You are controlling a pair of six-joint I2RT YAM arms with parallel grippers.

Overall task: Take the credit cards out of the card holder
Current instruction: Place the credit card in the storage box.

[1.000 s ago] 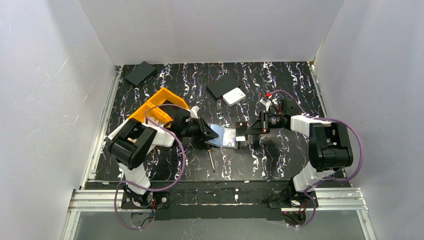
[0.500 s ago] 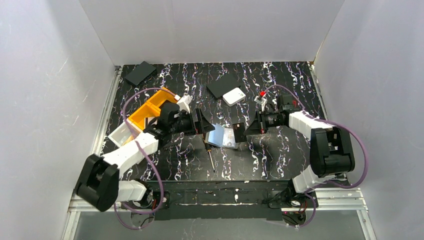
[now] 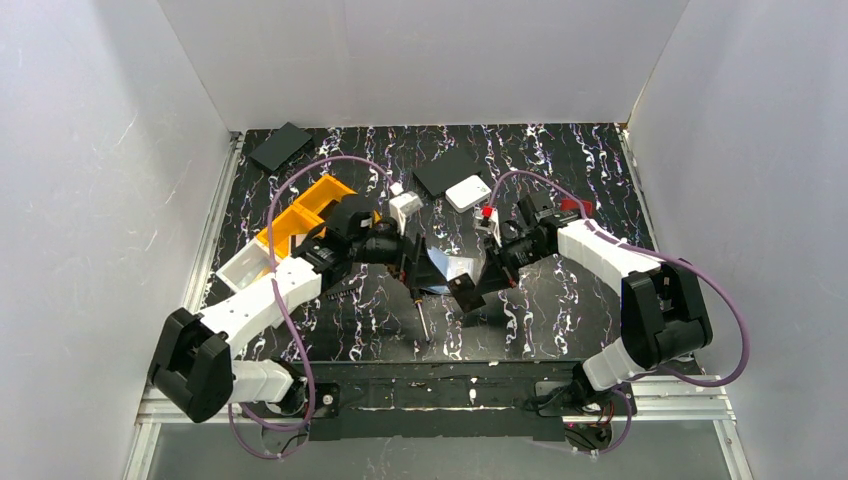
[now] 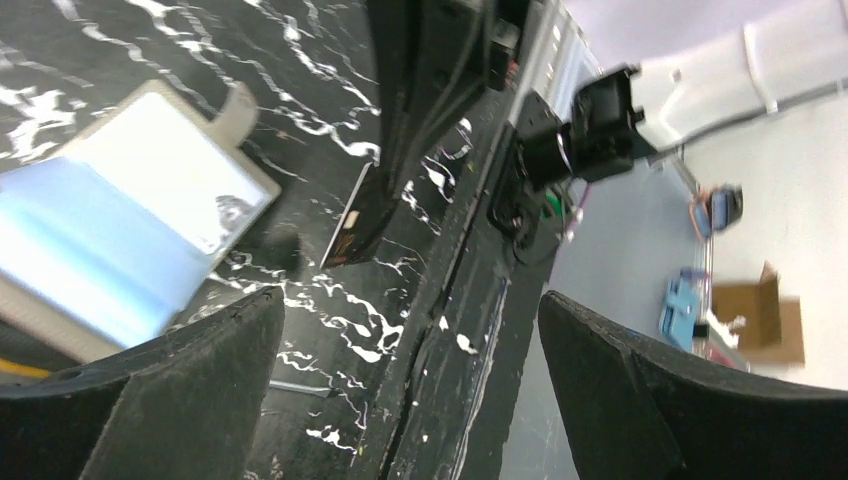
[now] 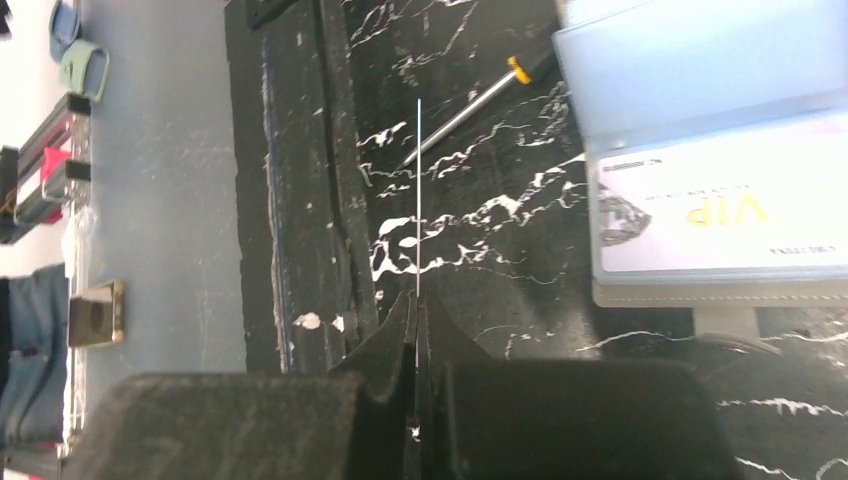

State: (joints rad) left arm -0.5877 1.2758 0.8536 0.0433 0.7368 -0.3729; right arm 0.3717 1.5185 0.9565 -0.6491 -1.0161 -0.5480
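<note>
Three white walls (image 3: 420, 60); marbled table (image 3: 560, 170) bearing card holder (image 5: 700, 90).

The top camera looks steeply down from above the near edge of the desk (image 3: 560, 160), card holder (image 3: 445, 270) central. Both wrist cameras sit close, facing it from opposite sides; all three views share it.

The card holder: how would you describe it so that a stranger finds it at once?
Start at the middle of the black marbled table. The card holder lies open there, just beyond the screwdriver. Unlike the white box and the black rectangle farther back, it is pale blue inside.
</note>
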